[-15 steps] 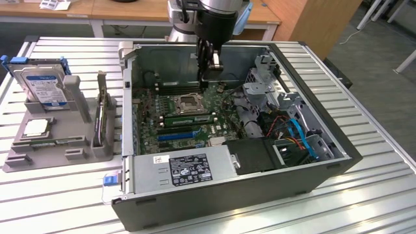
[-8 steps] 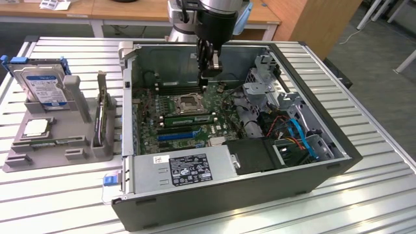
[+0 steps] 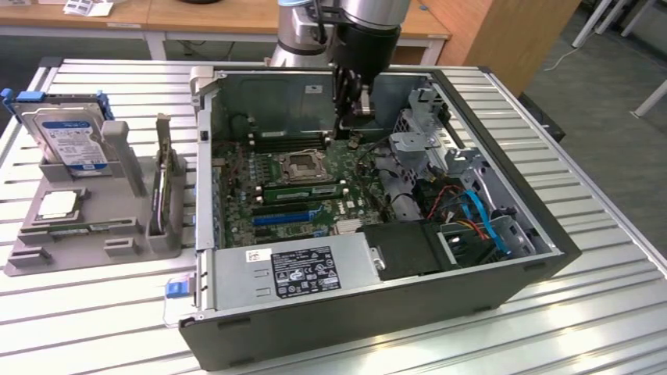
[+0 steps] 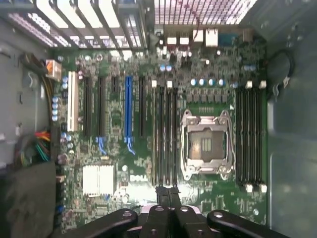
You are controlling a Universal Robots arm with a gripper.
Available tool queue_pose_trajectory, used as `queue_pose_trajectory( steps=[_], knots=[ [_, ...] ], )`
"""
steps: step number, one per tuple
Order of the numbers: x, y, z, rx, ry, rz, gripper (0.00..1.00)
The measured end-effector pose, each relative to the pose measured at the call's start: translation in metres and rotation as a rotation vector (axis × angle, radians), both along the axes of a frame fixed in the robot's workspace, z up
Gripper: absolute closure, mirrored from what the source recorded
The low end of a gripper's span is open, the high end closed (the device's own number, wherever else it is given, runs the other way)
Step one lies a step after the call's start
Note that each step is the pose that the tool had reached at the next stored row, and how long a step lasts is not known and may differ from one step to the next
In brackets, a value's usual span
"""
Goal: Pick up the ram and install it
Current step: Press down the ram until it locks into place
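My arm (image 3: 312, 23) is a round silver-grey tube with a black wrist section below it. My gripper (image 4: 168, 196) is black, its linkage bars pinned with round silver screws, ending in narrow dark jaws.

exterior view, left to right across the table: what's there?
hard drive in the gray holder → upright card → open PC case with the gripper over the motherboard → drive cage and cables.

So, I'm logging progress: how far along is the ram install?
Done: a ram stick sits in a slot beside the CPU socket. In hand: the gripper, shut, is over the board inside the case, apparently empty. Left: whether the stick is fully seated can't be told.
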State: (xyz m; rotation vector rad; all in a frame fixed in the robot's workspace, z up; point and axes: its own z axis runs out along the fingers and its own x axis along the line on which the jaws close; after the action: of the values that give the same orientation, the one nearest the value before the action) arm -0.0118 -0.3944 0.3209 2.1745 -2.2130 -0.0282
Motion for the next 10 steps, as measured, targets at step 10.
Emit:
queue_pose_trajectory(
  steps=[10],
  knots=[
    [0.009,0.0000,-0.0182,-0.0002,-0.0001,0.001,0.89]
  ],
)
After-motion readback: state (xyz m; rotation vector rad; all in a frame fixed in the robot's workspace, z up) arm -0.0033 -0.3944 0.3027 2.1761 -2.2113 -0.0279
